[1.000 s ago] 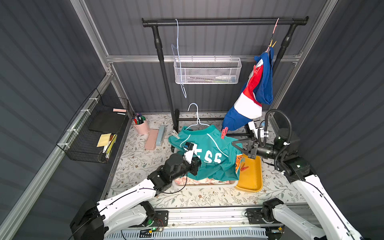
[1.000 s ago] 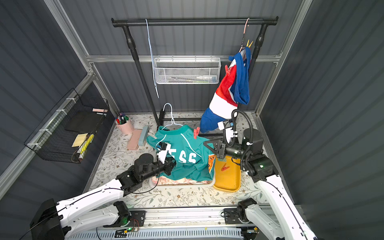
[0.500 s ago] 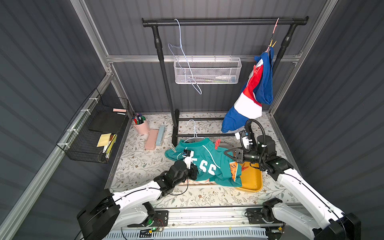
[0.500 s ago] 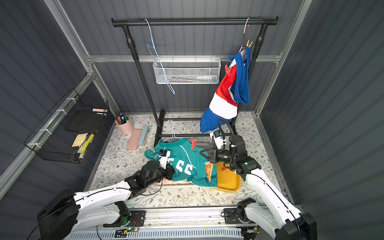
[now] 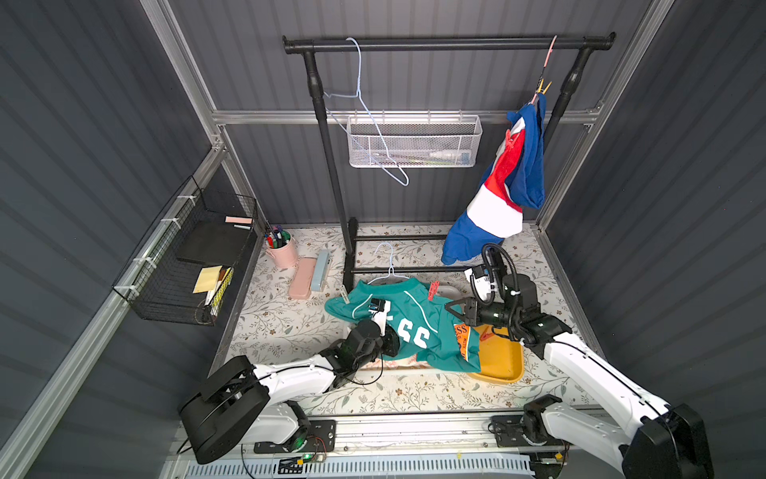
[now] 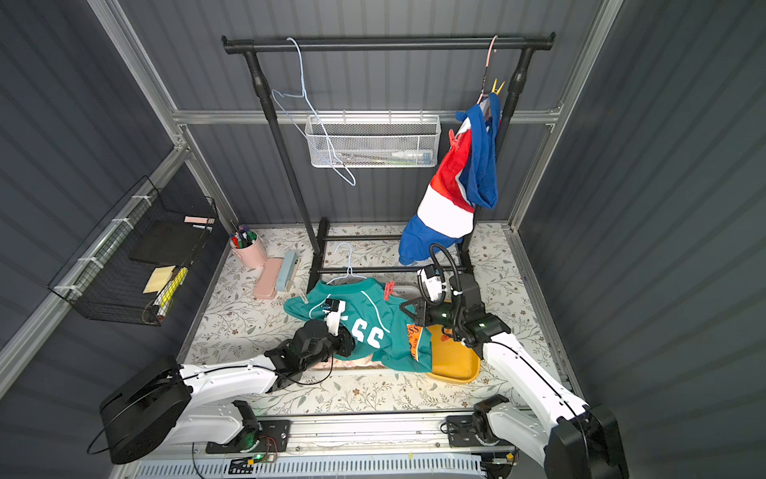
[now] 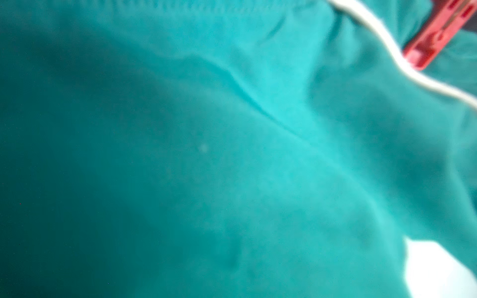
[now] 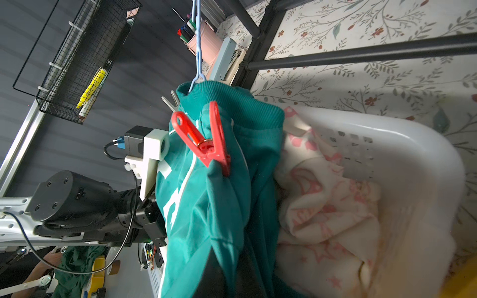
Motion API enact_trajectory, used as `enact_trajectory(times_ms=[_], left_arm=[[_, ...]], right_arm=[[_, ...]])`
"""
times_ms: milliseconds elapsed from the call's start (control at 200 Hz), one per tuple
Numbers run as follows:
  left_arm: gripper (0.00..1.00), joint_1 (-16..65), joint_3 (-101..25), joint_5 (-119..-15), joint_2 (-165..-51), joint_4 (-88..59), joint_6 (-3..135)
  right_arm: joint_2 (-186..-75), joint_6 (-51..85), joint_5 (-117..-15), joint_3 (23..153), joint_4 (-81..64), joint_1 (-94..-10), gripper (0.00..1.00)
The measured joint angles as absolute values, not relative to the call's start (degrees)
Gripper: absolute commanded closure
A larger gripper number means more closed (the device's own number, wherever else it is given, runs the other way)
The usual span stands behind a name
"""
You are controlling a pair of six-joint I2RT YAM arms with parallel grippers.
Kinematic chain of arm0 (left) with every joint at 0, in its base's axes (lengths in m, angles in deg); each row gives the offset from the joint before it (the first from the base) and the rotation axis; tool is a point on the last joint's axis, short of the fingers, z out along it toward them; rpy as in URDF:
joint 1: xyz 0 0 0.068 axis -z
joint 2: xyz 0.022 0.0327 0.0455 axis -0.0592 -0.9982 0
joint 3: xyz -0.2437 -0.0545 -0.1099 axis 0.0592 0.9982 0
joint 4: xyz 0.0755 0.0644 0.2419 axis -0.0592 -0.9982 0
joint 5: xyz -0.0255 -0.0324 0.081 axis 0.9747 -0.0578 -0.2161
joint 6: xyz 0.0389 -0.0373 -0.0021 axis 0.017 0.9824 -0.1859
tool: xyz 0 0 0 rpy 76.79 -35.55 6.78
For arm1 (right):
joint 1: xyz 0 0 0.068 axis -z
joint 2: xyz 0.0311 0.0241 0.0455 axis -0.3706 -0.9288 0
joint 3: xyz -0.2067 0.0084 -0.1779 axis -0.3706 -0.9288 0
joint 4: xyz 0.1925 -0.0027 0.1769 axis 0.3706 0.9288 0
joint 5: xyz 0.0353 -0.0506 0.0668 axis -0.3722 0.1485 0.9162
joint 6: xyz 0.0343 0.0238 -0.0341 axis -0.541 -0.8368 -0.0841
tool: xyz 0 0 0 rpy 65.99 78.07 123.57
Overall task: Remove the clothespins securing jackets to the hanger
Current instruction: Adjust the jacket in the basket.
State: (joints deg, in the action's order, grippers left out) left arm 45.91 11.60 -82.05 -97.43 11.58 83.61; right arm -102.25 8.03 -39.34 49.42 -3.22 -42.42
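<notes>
Teal jacket: we saw it draped over the white basket on the floral table, on its pale blue hanger.
Red clothespin: we found it clipped on the jacket's shoulder near the collar.
Grey clothespin: it was clipped at the other shoulder.
Right claw: it was pressed together, and as far as we could see it pinched a fold of the teal jacket below the red clothespin.
Left claw: we could not tell whether it was spread or closed. Its tip lay against the jacket's numbered front, and its wrist camera gave us mostly blurred teal cloth.
Cream-and-pink jacket: it lay loose inside the basket.
Red-white-blue jacket: it hung from the black rail, with a yellow clothespin above it.
Yellow tray: it sat beside the basket, under the right arm.
</notes>
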Motion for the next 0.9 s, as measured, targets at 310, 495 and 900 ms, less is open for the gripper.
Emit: enact_trajectory(times_ms=[310,495,900], left_arm=[[0.1,45.99,8.85,-83.82,-82.54,-3.26,86.1],[0.09,46.45,5.96,-85.18,-76.58,-9.07,88.53],[0.06,46.45,-10.28,-92.61,-76.23,-19.52,91.92]], right_arm=[[-101.42,8.67,-39.31,50.03,-2.83,-42.88,1.0],[-101.44,9.06,-39.29,51.02,-2.24,-43.01,1.0],[-101.39,9.54,-39.2,51.15,-1.47,-43.18,1.0]])
